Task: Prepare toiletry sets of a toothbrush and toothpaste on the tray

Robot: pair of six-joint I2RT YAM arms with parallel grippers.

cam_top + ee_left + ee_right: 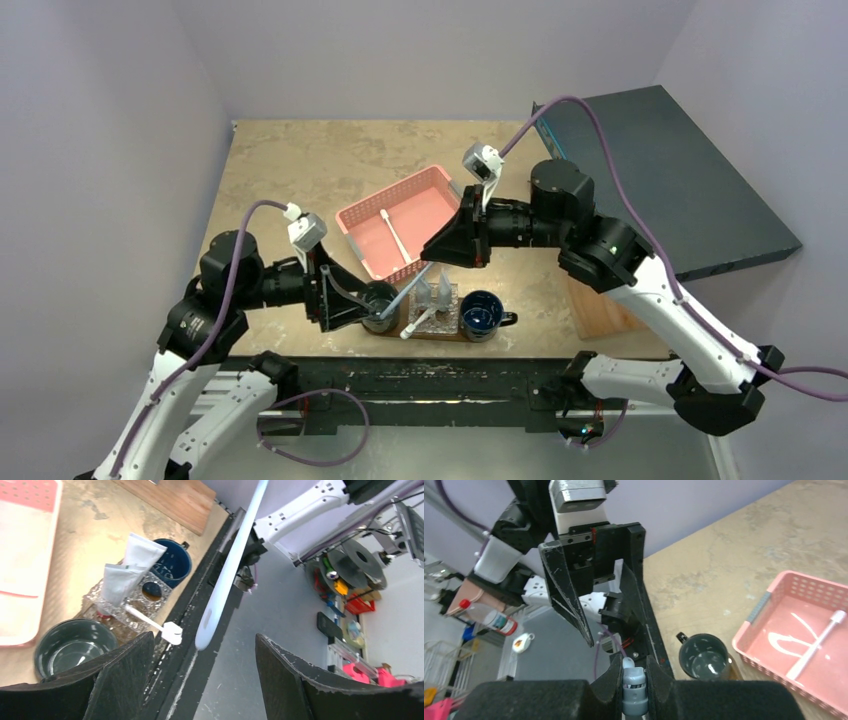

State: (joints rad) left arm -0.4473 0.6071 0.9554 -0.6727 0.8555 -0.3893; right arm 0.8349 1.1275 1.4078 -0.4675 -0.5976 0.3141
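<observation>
Right gripper (634, 674): it is clamping together on the grey end of the held toothbrush (230, 565), whose white shaft is slanting down toward the left arm.
Left gripper (202, 639): its fingers are standing wide apart. The free tip of the held toothbrush is lying between them in the left wrist view, and no contact is showing.
Tray (445, 336): the dark brown board is sitting at the near edge of the surface, a mug at each end, with crinkled clear plastic lying on it.
Tubes (137, 552): 2 pale squeeze tubes are standing upright side by side on the tray, caps down.
Second toothbrush (150, 622): it is lying across the near side of the tray, just beside the tubes. Its head is jutting past the near edge of the tray.
Third toothbrush (393, 235): it is lying loose inside the pink mesh basket (440, 182), which is sitting behind the tray.
Dark mug (380, 305): it is standing upright on the left end of the tray, close under the left gripper.
Blue mug (482, 315): it is standing upright at the right end of the tray, handle pointing right.
Pale wooden board (170, 500): it is lying flat on the surface, well to the right of the blue mug.
</observation>
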